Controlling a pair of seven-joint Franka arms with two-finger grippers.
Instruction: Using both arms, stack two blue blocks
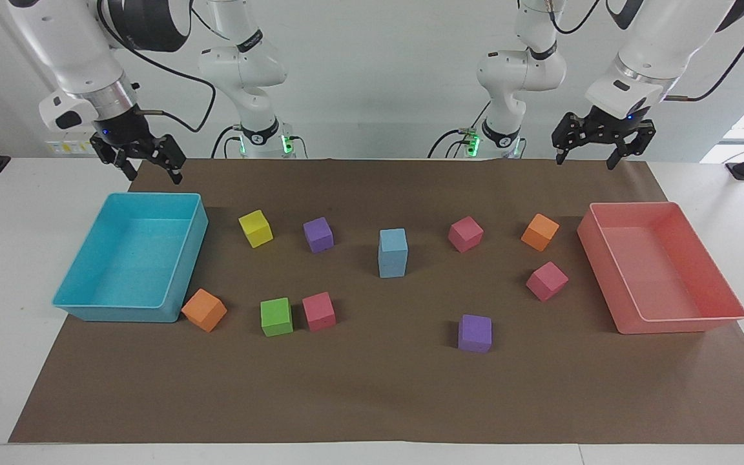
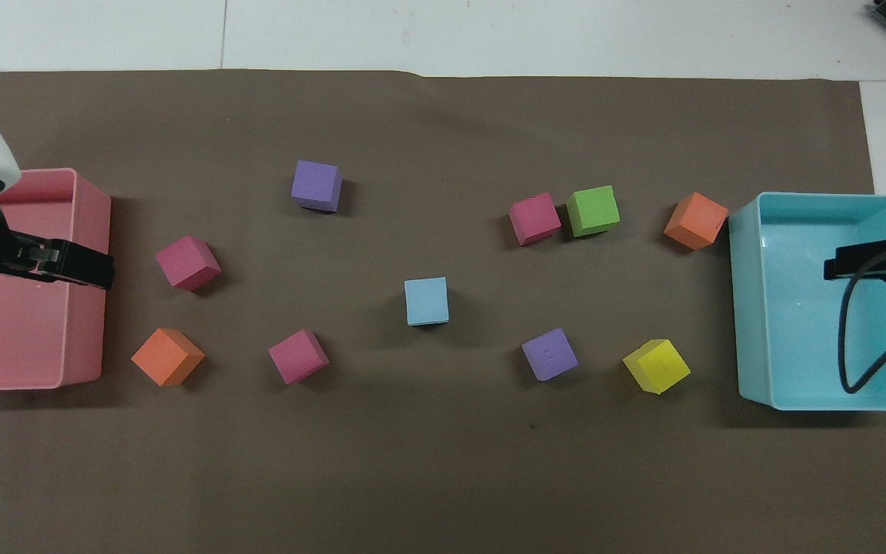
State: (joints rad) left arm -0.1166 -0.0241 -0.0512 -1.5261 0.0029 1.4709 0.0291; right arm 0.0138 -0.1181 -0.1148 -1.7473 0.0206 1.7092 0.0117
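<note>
Two blue blocks (image 1: 392, 252) stand stacked one on the other at the middle of the brown mat; in the overhead view only the top face of the blue stack (image 2: 426, 301) shows. Neither gripper touches them. My right gripper (image 1: 152, 173) hangs open and empty, raised above the turquoise bin (image 1: 81, 309), and the overhead view shows this right gripper (image 2: 837, 269) over the bin's inside. My left gripper (image 1: 585, 161) is open and empty too, up in the air at the other end; from overhead the left gripper (image 2: 103, 271) covers the pink bin's (image 2: 81, 377) rim.
Loose cubes ring the stack: a yellow cube (image 1: 256, 228), two purple cubes (image 1: 318, 234) (image 1: 475, 333), three pink cubes (image 1: 465, 234) (image 1: 547, 281) (image 1: 319, 311), two orange cubes (image 1: 540, 232) (image 1: 204, 310) and a green cube (image 1: 276, 316). The orange one touches the turquoise bin.
</note>
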